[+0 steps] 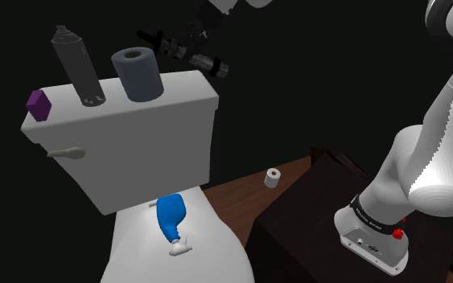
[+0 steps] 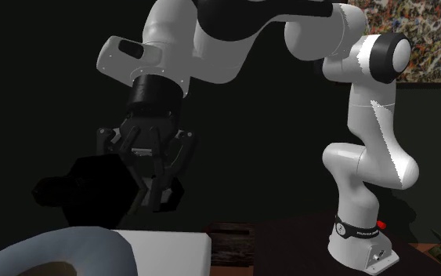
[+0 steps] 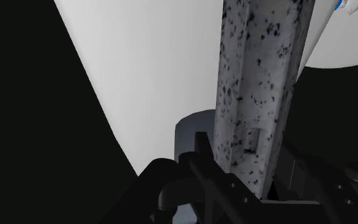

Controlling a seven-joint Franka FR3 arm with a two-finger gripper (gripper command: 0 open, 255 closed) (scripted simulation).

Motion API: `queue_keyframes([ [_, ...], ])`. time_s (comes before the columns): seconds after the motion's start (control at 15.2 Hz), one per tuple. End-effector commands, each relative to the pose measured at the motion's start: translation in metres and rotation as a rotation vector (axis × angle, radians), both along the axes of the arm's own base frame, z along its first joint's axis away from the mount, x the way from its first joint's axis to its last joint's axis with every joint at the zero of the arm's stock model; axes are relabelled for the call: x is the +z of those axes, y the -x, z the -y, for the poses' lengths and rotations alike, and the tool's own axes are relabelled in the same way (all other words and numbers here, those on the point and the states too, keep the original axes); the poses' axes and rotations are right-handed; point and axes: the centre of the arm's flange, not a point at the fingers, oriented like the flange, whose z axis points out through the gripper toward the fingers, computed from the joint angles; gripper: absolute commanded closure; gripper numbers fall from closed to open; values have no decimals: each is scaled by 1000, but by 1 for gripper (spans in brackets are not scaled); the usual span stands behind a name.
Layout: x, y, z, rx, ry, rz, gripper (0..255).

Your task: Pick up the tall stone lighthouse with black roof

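Holding is the step in hand: your gripper (image 1: 156,42) has its jaws closed on the lighthouse's shaft, the lighthouse (image 1: 76,64) held sideways in the air, so keep the grip closed and hold the lighthouse up.

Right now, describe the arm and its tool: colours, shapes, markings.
The arm is made of white, rounded links with dark joints. Its base carries a black band with small white lettering, and a red button sits beside the band. The tool is all black, angular and two-fingered, mounted under a black cylindrical wrist.
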Motion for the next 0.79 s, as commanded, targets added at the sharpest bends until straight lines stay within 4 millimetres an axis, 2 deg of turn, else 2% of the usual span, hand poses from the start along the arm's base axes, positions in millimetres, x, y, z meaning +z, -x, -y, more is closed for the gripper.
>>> queue_keyframes([
  [0.0, 11, 0, -1, 0, 0, 0, 255],
  [0.59, 59, 0, -1, 0, 0, 0, 255],
  [0.73, 59, 0, -1, 0, 0, 0, 255],
])
